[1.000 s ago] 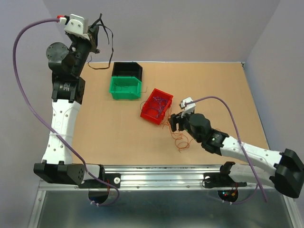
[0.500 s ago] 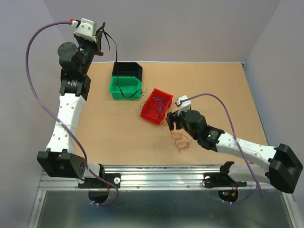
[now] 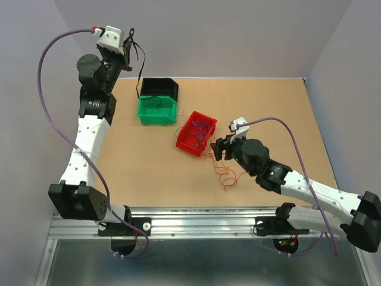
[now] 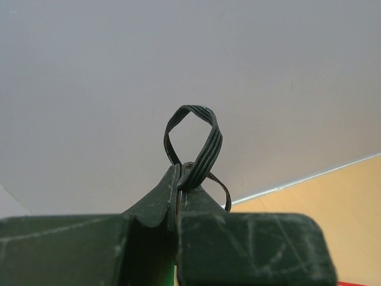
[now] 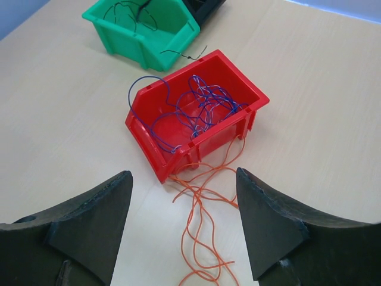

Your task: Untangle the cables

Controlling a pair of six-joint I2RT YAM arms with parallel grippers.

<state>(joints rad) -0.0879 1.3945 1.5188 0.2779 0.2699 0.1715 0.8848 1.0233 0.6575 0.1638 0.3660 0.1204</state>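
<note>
Where the far left corner of the desk (image 3: 149,167) lies, the left gripper (image 4: 178,182) hangs high above it, pinching a loop of black cable (image 4: 208,143) that trails down toward the green bin (image 3: 158,113) in front of the black bin (image 3: 159,87). Mid-desk, purple cable (image 5: 202,110) fills the red bin (image 5: 202,140); orange cable (image 3: 223,173) spills from its near side, below the right gripper (image 5: 181,179), its jaws spread wide.

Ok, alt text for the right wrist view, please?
The open right pincer frames loose orange wires lying on the table, just in front of a red bin that holds blue wires. Behind it stands a green bin with black wires inside.
</note>
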